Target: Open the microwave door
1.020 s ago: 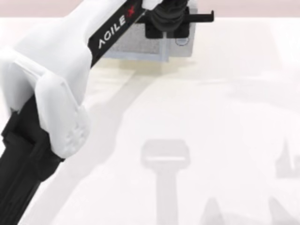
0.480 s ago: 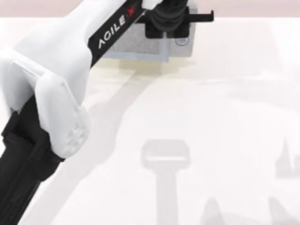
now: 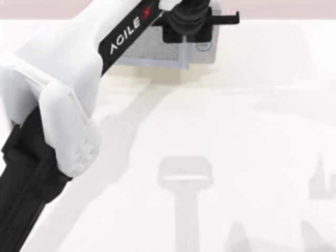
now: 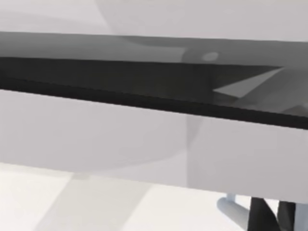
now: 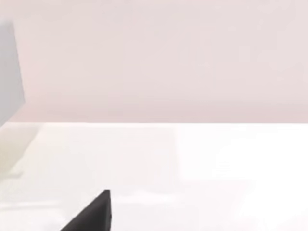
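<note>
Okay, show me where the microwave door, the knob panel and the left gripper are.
microwave door [image 3: 152, 50], top view, mesh window.
knob panel [image 3: 202, 46], top view, round knob.
left gripper [image 3: 210, 20], top view, black finger bar.

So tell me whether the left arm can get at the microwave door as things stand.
Probably yes: the left pincer already sits over the microwave door at the table's far edge, with nothing between them. Whether it grips is unclear.
</note>
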You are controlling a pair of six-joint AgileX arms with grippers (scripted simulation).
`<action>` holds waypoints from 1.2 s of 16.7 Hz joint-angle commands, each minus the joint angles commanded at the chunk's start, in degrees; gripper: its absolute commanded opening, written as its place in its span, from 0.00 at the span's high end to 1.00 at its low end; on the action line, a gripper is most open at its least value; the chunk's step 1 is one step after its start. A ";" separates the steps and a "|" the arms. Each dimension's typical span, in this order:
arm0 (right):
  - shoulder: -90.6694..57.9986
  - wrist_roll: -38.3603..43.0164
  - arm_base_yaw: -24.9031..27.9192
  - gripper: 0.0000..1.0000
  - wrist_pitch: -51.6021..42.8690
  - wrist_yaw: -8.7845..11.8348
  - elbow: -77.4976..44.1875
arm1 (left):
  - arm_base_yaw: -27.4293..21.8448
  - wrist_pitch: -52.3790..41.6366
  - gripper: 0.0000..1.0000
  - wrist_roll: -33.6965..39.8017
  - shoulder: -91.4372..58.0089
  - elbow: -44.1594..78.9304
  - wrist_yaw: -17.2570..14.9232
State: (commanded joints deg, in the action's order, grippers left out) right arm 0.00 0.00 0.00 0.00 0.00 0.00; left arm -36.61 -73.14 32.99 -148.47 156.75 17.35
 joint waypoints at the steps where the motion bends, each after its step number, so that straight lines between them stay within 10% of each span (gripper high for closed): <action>1: 0.00 0.00 0.00 0.00 0.00 0.00 0.00 | 0.00 0.00 1.00 0.00 0.00 0.00 0.00; 20: 0.00 0.00 0.00 0.00 0.00 0.00 0.00 | 0.28 12.64 1.00 -5.42 12.73 -23.83 -2.34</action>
State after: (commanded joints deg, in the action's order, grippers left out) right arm 0.00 0.00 0.00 0.00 0.00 0.00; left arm -36.32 -60.50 27.57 -135.74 132.93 15.01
